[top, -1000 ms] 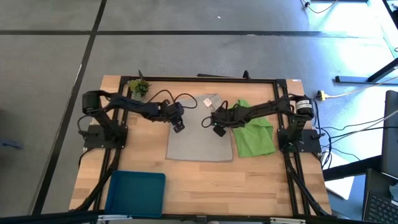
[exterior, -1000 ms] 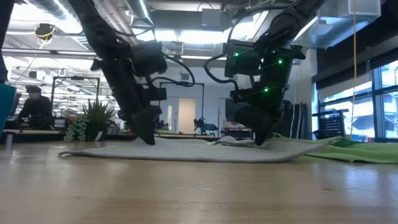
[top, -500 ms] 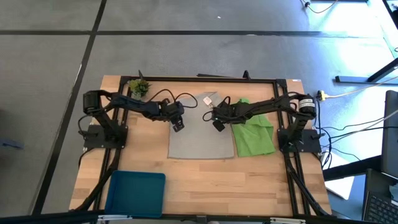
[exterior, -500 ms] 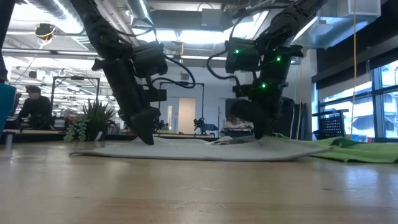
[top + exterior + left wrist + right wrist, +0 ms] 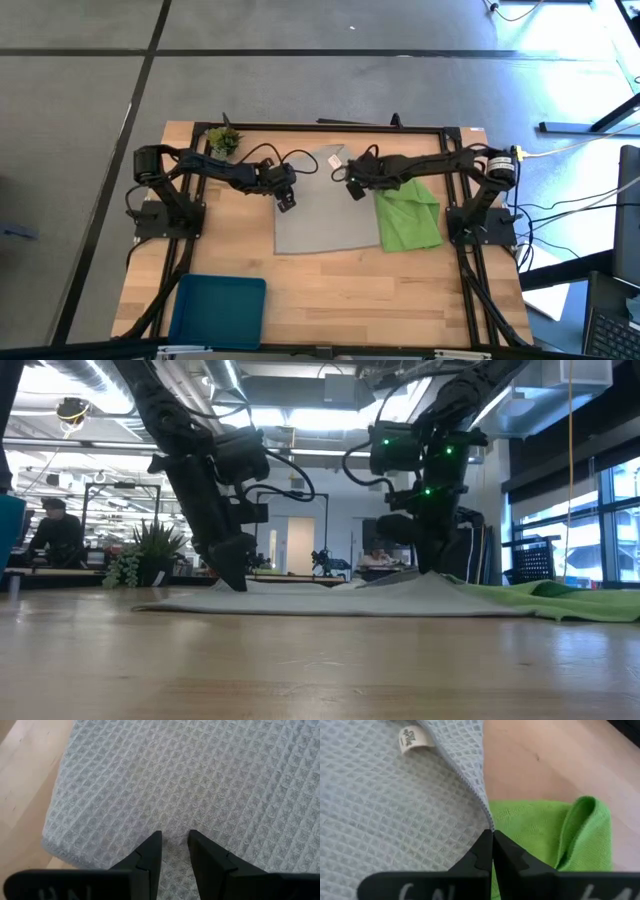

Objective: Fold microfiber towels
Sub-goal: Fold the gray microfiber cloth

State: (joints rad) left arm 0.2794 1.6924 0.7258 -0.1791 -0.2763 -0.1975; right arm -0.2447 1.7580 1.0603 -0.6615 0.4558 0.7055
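A blue tray (image 5: 219, 311) sits at the near table edge. Farther in, the grey towel (image 5: 322, 215) lies mid-table beside the green towel (image 5: 410, 217). The left gripper (image 5: 287, 203) presses on the grey cloth, fingers narrowly parted. The right gripper (image 5: 355, 189) pinches the grey towel's far right edge. A small plant (image 5: 224, 140) stands farthest back.
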